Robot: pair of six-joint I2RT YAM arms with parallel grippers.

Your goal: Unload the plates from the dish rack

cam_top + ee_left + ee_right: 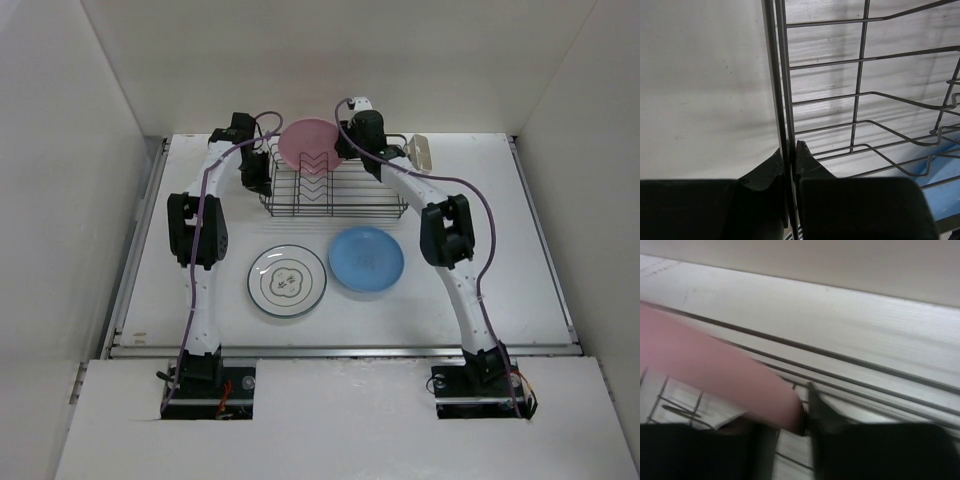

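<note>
The black wire dish rack (335,195) stands at the back middle of the table. My left gripper (257,180) is shut on the rack's left end wire (785,100). My right gripper (352,148) is shut on the rim of the plain pink plate (312,142), which is tilted back in the rack; in the right wrist view the pink plate (715,375) fills the left side. The plain blue plate (366,261) and the white plate with the dark flower outline (287,280) lie flat on the table in front of the rack. The orange sunburst and teal rim plates are out of view.
A cream cutlery cup (420,152) hangs at the rack's right end. White walls close in the table at the back and both sides. The blue plate shows through the rack wires in the left wrist view (945,195).
</note>
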